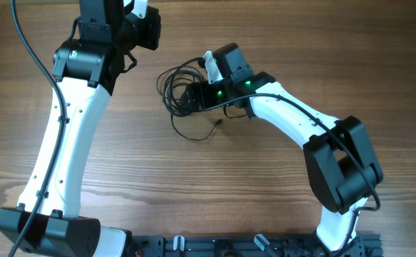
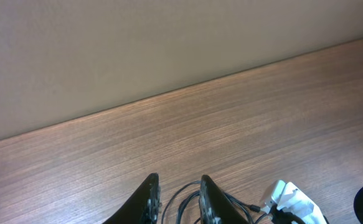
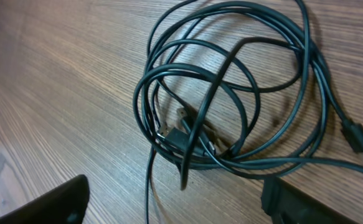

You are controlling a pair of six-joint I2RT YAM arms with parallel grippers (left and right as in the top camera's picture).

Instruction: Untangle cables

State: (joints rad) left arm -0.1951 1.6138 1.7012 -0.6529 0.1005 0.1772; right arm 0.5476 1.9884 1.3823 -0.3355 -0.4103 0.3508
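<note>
1 tangled coil of cables (image 3: 184, 140) is seen; R gripper (image 3: 174, 193) is spread wide above it, L gripper (image 2: 179, 190) is parted slightly.

A brown wooden bench (image 1: 193, 193) with fine grain running left to right fills nearly the whole overhead view, and in the right wrist view its surface shows a paler, glossy patch at the lower left of the frame. In the left wrist view it takes up the lower half and meets a plain beige wall (image 2: 106, 50) along a line that climbs from the left edge to the upper right. A black rail (image 1: 222, 246) with small pale fittings lies along the bottom centre of the overhead view.
</note>
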